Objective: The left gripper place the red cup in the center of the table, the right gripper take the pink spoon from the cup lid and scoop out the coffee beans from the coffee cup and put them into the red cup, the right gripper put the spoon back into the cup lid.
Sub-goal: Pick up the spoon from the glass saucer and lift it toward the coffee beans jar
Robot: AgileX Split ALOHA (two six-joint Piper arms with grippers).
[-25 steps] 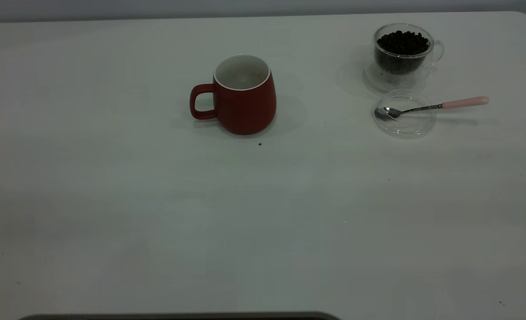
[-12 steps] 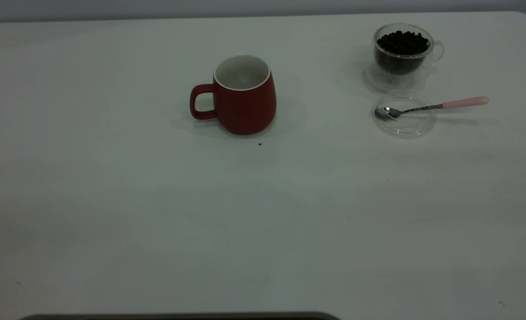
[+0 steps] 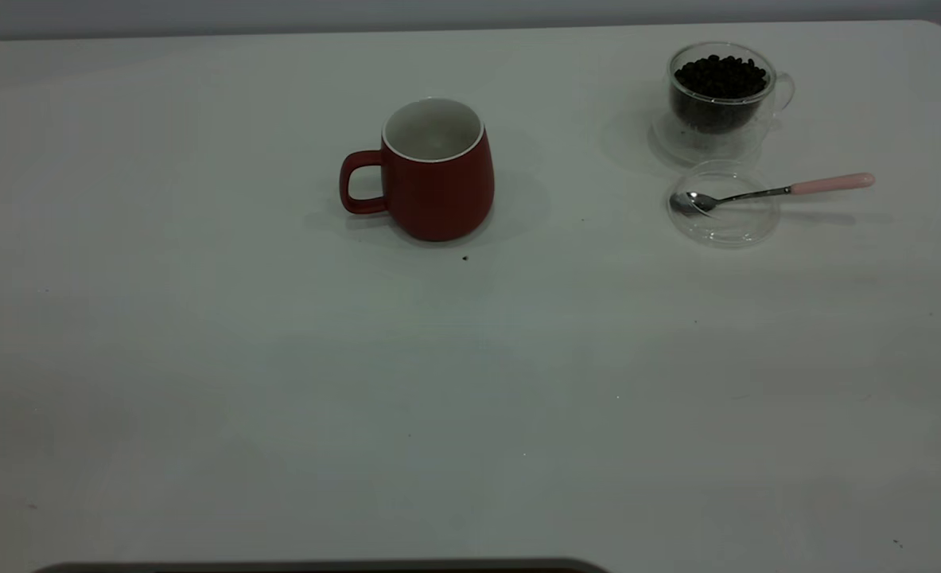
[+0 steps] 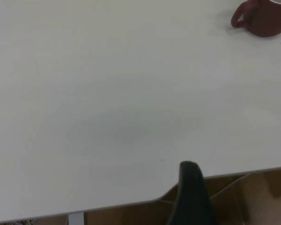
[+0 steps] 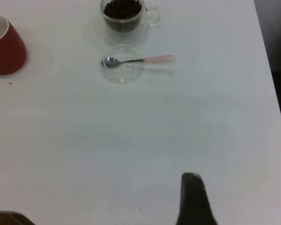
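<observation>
Red cup (image 3: 437,169) sits near the desk's back edge, so placing it mid-desk with my left pincer is next; then my right pincer (image 5: 195,199) (parked, open/closed unclear) must reach pink spoon (image 3: 772,191) at 3 o'clock of the cup.

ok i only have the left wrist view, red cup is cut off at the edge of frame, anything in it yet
Observer: No. In the exterior view the red cup shows a bare white inside, with no beans.
Operator: and where's the spoon, i can't see it at all
Observer: The pink spoon lies with its bowl in the cup lid, handle sticking out over the table to the right.
Operator: right arm anywhere near it
Observer: No. In the right wrist view the right gripper shows only as a dark tip at the near side of the table, well away from the spoon.
</observation>
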